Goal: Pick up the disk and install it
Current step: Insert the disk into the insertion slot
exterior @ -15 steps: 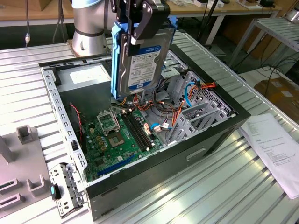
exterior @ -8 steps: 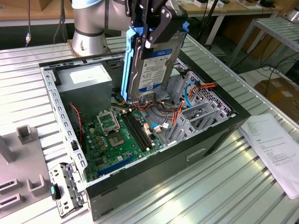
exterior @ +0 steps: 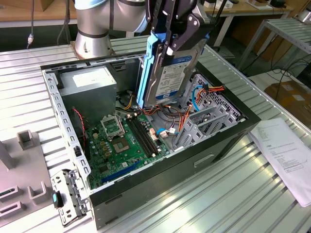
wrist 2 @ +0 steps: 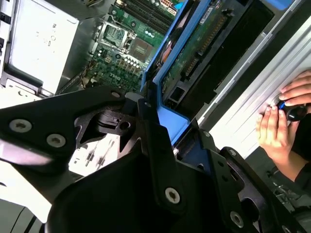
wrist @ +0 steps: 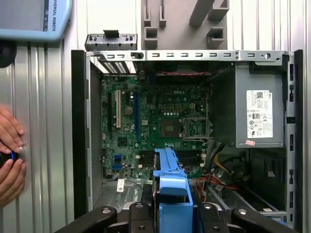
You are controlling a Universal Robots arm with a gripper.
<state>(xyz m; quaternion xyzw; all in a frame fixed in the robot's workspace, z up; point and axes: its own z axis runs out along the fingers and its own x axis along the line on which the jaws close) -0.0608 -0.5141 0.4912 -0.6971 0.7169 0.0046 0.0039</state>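
Note:
The disk (exterior: 171, 73), a silver hard drive with a white and dark-blue label and blue side rails, hangs on edge above the open computer case (exterior: 60, 109), over the motherboard (exterior: 127, 140). My gripper (exterior: 167, 39) is shut on its upper end. In the second wrist view, the disk (wrist 2: 197, 46) shows its green circuit side and a blue rail, with the black gripper (wrist 2: 182, 141) clamped around it. In the first wrist view, the disk's blue rail (wrist: 170, 182) sticks out from the gripper (wrist: 172, 213) over the motherboard (wrist: 155, 121).
In the case are a grey power-supply box (exterior: 90, 80), loose cables and a metal drive cage (exterior: 214, 114). Grey fixtures (exterior: 24, 141) and a bracket (exterior: 68, 199) lie at the exterior view's left, a paper sheet (exterior: 286, 155) at its right. A person's hands (wrist: 9, 158) rest beside the case.

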